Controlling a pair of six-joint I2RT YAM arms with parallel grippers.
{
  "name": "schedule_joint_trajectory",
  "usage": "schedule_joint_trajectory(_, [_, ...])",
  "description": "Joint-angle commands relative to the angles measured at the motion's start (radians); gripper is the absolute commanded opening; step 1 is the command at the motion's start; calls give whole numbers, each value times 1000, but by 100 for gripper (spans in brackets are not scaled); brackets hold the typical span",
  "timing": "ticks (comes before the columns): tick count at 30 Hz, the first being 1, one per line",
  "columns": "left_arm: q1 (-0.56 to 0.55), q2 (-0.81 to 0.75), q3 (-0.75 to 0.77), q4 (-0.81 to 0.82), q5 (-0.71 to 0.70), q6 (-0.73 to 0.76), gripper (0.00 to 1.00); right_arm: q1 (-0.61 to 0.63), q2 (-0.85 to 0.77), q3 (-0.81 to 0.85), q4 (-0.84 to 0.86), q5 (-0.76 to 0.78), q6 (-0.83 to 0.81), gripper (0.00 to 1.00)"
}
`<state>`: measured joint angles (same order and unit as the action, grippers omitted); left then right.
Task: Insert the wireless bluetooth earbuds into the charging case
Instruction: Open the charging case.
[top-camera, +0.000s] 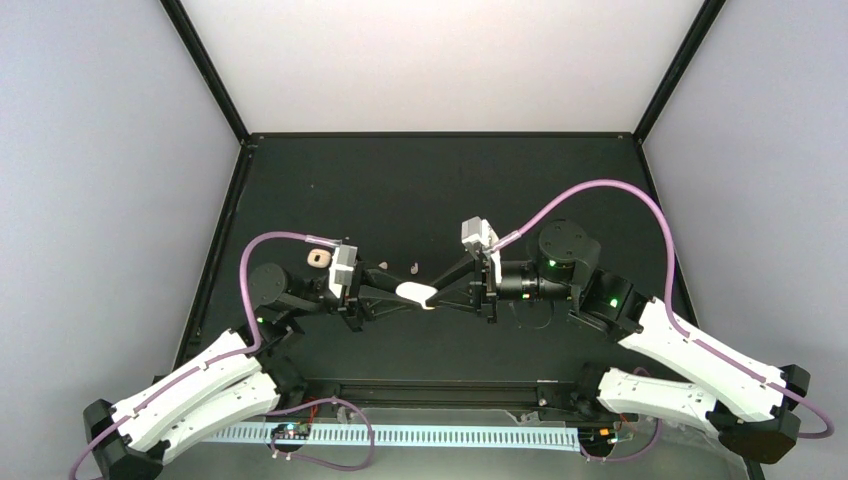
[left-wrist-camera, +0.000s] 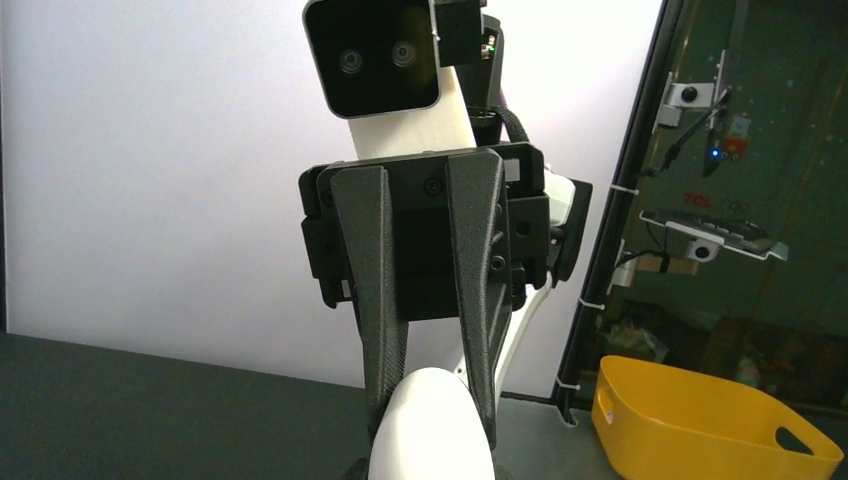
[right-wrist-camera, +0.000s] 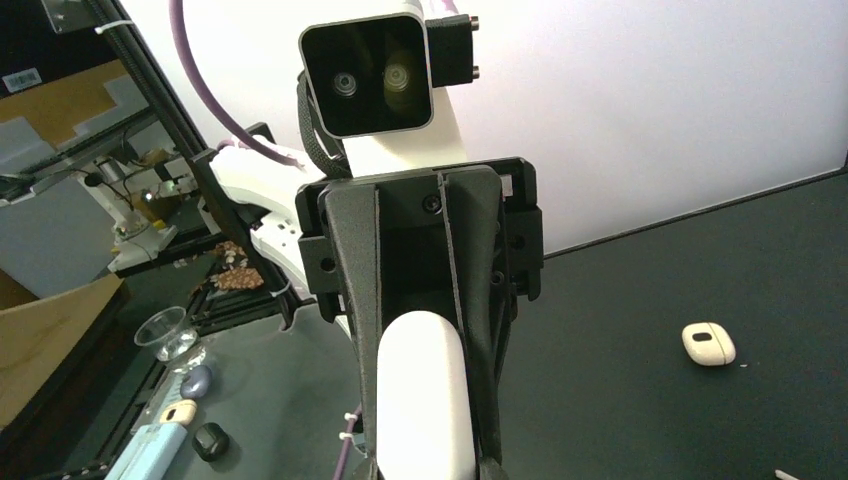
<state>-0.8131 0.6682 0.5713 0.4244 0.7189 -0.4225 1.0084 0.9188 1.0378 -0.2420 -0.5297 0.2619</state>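
At frame centre, top view: smooth white oval plastic charging case (top-camera: 416, 293), pinched between both claws.
Left gripper (top-camera: 403, 293): fingers nearly together, clamped on the case's left end.
Right gripper (top-camera: 438, 297): fingers narrow, clamped on its right end.
Earbuds: tiny pale plastic earbud (top-camera: 385, 264) and second earbud (top-camera: 412, 267) on the black table (top-camera: 450, 190), just above the case.

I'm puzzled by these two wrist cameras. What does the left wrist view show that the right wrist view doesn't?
Only the left wrist view: a yellow tub beyond the table. Only the right wrist view: a second small case lying on the table. Both: the white charging case pinched between dark fingers, beneath the other arm's camera.
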Motion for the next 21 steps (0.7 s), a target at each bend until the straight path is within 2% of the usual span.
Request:
schedule_joint_trajectory(1, [-1, 6, -4, 52, 30, -11, 18, -4, -10, -6, 40, 22, 3, 23])
schedule_joint_trajectory(4, [-2, 12, 0, 50, 46, -3, 9, -4, -12, -3, 38, 43, 4, 33])
schedule_joint_trajectory(7, [-2, 17, 5, 41, 59, 7, 5, -3, -6, 14, 14, 71, -1, 40])
schedule_joint_trajectory(12, [-2, 17, 14, 20, 71, 24, 2, -4, 21, 48, -55, 106, -32, 42])
schedule_joint_trajectory(17, [-2, 11, 19, -1, 70, 35, 2, -3, 36, 71, -102, 88, -60, 49])
schedule_joint_trajectory(21, [-2, 9, 19, -8, 71, 39, 2, -4, 45, 88, -143, 107, -78, 49])
